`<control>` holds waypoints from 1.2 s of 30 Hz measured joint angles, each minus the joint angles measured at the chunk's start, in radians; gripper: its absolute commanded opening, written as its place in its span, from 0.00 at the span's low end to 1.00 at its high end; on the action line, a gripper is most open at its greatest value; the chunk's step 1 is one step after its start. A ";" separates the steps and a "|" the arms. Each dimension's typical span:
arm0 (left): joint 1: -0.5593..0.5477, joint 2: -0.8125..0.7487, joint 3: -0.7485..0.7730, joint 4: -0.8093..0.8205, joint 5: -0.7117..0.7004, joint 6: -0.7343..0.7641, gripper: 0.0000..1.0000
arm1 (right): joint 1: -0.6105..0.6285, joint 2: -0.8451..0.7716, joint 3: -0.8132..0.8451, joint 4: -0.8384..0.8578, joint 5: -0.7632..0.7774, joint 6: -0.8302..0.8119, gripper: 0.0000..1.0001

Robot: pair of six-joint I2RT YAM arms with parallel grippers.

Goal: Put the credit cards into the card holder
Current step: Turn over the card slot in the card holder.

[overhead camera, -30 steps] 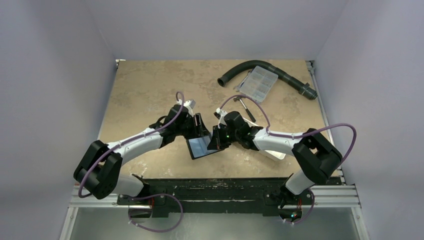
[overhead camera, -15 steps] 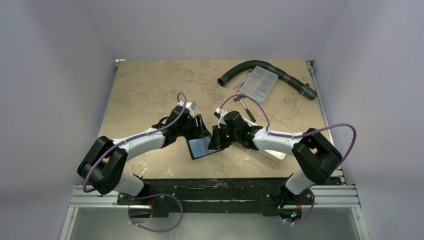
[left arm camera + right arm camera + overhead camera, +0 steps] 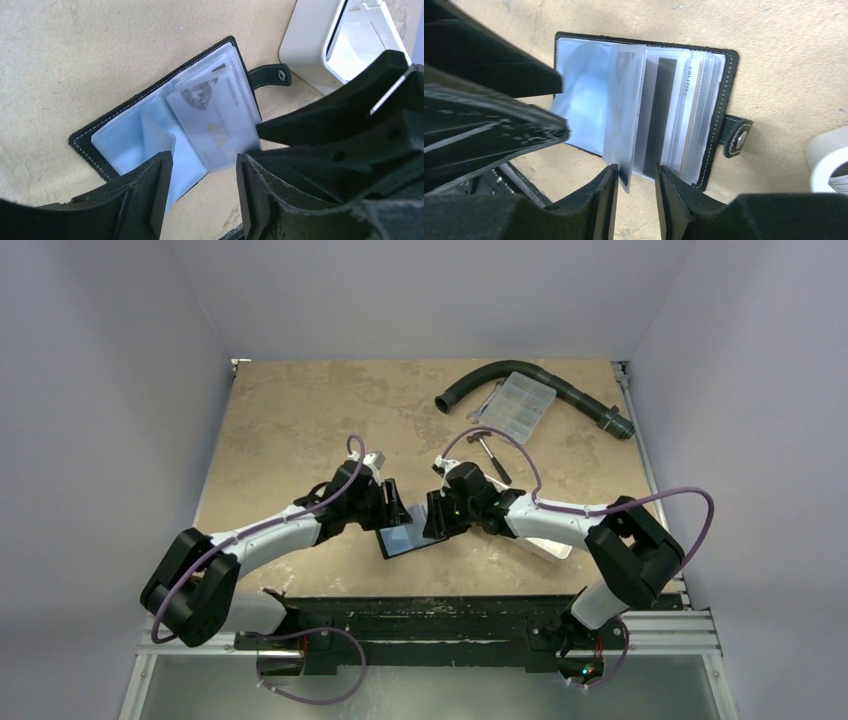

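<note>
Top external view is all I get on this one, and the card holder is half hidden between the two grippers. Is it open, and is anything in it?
Observer: Yes. The card holder lies open, pale inside facing up, with its clear sleeves fanned out.
Operator: Any cards in those sleeves?
Observer: At least one. A card with a dark stripe shows through a sleeve on the side of the snap tab.
Operator: Is the right gripper clamping anything?
Observer: No. The right gripper has its jaws apart, and the edge of one raised sleeve sits in the gap.
</note>
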 measured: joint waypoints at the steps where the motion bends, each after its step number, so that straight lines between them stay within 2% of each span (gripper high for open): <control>1: 0.000 -0.017 0.001 -0.015 -0.005 0.004 0.54 | 0.000 0.000 0.000 -0.005 0.007 -0.001 0.41; 13: 0.000 -0.177 0.023 -0.115 -0.026 0.006 0.55 | 0.000 -0.060 0.039 -0.124 0.127 -0.028 0.45; 17: 0.000 -0.167 0.023 -0.112 -0.012 0.005 0.47 | 0.000 -0.114 0.057 -0.142 0.132 -0.034 0.43; 21: 0.000 -0.084 0.023 -0.054 0.033 -0.004 0.41 | -0.012 -0.168 0.058 -0.149 0.134 -0.026 0.43; 30: -0.004 0.119 0.018 0.112 0.117 -0.031 0.39 | -0.276 -0.291 0.016 -0.092 0.124 0.079 0.73; 36: -0.009 0.186 0.019 0.168 0.148 -0.040 0.39 | -0.364 -0.255 -0.016 -0.052 0.109 0.171 0.78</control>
